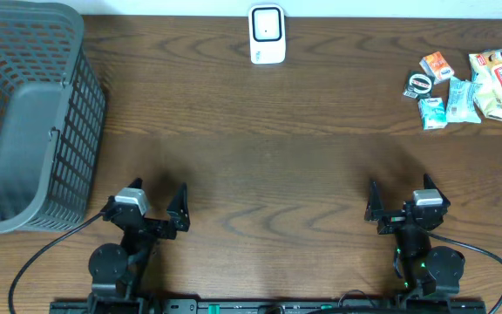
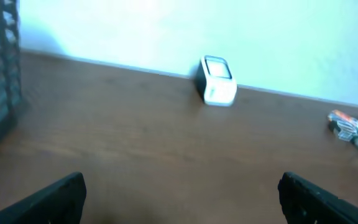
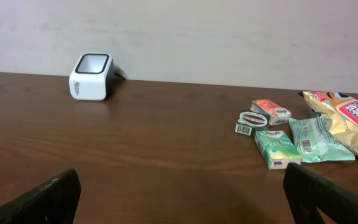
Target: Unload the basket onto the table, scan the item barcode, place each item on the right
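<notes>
The right gripper [image 1: 398, 187] stands released and empty at the near right of the tabletop [image 1: 268, 157]. The left gripper [image 1: 159, 188], near left, gapes just the same and holds nothing. The items to scan lie clustered at the far right: an orange packet [image 1: 437, 65], a small teal box [image 1: 432, 112], a teal pouch [image 1: 460, 99] and a snack bag [image 1: 500, 83]. All look light. The pouch and bag seem soft, slippery film that would buckle, so the stiffer teal box looks the surest pick, pinched across its long sides with the barcode face left uncovered. The white scanner [image 1: 267, 35] sits far centre, well apart from them.
</notes>
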`<state>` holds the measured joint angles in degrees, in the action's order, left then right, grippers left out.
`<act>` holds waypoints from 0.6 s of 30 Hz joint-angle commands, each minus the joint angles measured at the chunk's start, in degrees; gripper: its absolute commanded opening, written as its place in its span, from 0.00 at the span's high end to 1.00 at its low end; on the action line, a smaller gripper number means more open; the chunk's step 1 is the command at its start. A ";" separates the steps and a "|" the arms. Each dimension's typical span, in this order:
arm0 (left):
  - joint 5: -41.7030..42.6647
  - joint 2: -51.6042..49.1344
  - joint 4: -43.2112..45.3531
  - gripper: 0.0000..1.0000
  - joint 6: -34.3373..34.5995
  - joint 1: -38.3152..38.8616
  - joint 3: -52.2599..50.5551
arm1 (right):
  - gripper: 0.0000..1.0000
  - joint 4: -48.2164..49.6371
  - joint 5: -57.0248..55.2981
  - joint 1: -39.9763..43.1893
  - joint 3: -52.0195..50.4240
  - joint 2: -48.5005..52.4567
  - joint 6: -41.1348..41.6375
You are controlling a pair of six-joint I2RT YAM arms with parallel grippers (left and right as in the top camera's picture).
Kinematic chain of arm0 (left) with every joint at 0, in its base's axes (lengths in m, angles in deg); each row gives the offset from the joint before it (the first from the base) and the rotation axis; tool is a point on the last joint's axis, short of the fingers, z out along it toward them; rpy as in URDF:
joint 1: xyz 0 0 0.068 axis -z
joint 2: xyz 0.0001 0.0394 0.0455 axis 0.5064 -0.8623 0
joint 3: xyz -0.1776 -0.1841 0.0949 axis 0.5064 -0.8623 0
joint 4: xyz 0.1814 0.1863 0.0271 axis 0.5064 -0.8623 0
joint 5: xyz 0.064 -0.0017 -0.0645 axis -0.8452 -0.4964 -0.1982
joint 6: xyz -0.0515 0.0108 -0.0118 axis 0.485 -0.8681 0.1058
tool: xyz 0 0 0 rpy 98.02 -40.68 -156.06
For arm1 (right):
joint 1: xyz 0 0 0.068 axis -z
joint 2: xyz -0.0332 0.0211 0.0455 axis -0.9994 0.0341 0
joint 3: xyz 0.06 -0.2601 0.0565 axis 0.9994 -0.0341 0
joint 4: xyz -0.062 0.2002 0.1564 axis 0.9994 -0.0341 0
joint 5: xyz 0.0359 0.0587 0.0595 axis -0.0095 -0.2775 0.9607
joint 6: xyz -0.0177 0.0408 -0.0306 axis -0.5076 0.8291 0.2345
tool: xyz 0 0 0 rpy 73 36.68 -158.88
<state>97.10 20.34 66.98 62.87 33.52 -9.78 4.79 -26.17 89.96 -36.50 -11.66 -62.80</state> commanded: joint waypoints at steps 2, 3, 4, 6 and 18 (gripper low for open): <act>-3.91 0.66 6.97 0.02 -1.68 -0.31 -2.36 | 0.01 -0.24 0.33 0.35 -0.09 -0.37 0.59; -3.89 0.66 8.85 0.02 -2.54 -0.31 -3.06 | 0.01 -0.24 0.35 0.35 -0.09 -0.37 0.59; -3.89 0.66 10.12 0.02 -3.02 -0.31 -3.52 | 0.01 -0.24 0.33 0.35 -0.09 -0.37 0.59; -3.89 0.66 10.32 0.02 -4.57 -0.31 -3.48 | 0.01 -0.24 0.35 0.35 -0.09 -0.37 0.59; -4.11 0.66 0.59 0.02 -10.19 -1.70 -3.48 | 0.01 -0.24 0.35 0.35 -0.09 -0.37 0.59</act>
<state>92.88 20.45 70.50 54.57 33.04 -12.79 4.79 -26.17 89.96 -36.50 -11.68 -62.80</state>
